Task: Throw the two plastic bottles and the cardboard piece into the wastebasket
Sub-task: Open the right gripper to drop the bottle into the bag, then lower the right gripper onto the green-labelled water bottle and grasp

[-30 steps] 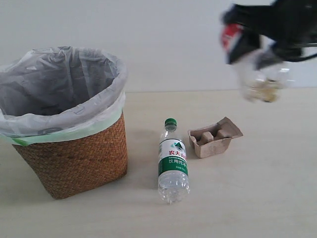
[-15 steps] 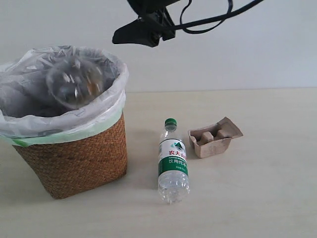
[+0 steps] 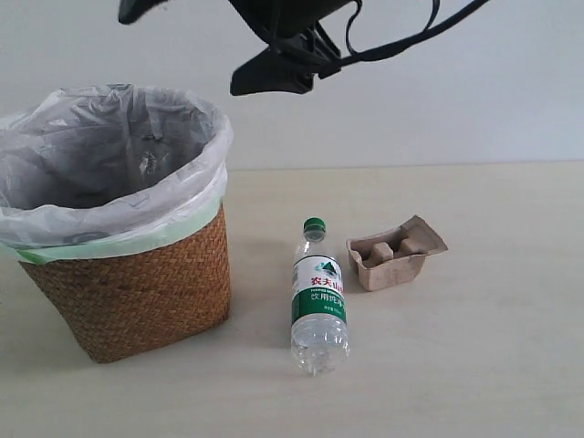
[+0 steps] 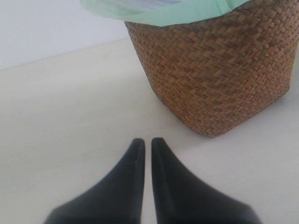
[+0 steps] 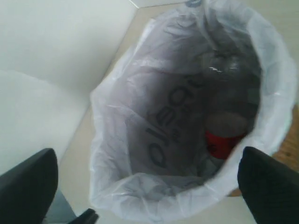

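The wicker wastebasket [image 3: 137, 283] stands at the left, lined with a white bag. My right gripper [image 3: 205, 41] hangs above its far rim, open wide with nothing between its fingers [image 5: 28, 184]. Down inside the bag lies the red-label bottle [image 5: 224, 140], seen only in the right wrist view. The green-cap bottle [image 3: 318, 306] lies on the table right of the basket, cap pointing away. Further right sits the cardboard piece [image 3: 394, 253]. My left gripper [image 4: 147, 142] is shut and empty, low over the table beside the wastebasket [image 4: 215, 70].
A pale wall rises behind the light wooden table [image 3: 484, 365]. A black cable [image 3: 429, 27] loops from the right arm across the top of the exterior view.
My right gripper swung from the upper right to above the basket with the red-label bottle and let it go. The bottle dropped into the bag and now rests inside.
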{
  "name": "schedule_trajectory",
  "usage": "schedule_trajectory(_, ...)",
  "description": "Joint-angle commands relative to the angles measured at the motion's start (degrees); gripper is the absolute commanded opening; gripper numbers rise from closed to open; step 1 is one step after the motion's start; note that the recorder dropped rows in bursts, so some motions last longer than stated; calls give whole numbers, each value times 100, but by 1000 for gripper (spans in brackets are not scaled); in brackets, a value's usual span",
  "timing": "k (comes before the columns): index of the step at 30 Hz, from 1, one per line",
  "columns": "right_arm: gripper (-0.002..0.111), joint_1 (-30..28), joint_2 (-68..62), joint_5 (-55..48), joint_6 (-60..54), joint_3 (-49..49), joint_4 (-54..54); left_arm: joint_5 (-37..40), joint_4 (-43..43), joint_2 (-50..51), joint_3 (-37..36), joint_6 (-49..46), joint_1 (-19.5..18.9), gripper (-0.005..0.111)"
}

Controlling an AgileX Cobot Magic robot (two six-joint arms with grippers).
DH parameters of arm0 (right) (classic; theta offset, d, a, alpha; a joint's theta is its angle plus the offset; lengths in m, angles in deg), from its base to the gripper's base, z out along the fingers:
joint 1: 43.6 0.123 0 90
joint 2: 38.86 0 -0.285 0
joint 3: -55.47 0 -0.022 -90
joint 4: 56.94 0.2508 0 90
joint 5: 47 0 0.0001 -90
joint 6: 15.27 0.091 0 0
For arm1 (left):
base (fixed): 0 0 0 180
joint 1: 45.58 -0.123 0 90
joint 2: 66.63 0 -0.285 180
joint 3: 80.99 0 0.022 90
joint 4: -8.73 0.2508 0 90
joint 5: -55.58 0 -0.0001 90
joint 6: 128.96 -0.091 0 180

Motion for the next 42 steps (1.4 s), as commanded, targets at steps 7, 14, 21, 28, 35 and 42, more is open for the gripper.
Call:
schedule_trajectory(7,94,-10,70,-1774,2348,48,-3599,-74,-49,-34,-22,54,-17,4)
schedule_trajectory(14,94,-20,43,-2347,2459,-217,-4042,-74,-49,-34,-22,54,-17,4)
schedule_trajectory(21,94,-9,21,-1675,2502,-1193,-3836,-74,-49,-34,-22,54,-17,4)
schedule_trajectory(28,94,12,-576,-927,2080,-1650,-2994,-74,-49,-34,-22,54,-17,4)
schedule_trajectory(35,94,12,-1168,-300,1765,-1650,-2858,-74,-49,-34,-22,54,-17,4)
schedule_trajectory(42,94,12,-1669,240,1642,-1650,-2838,-74,-49,-34,-22,54,-17,4)
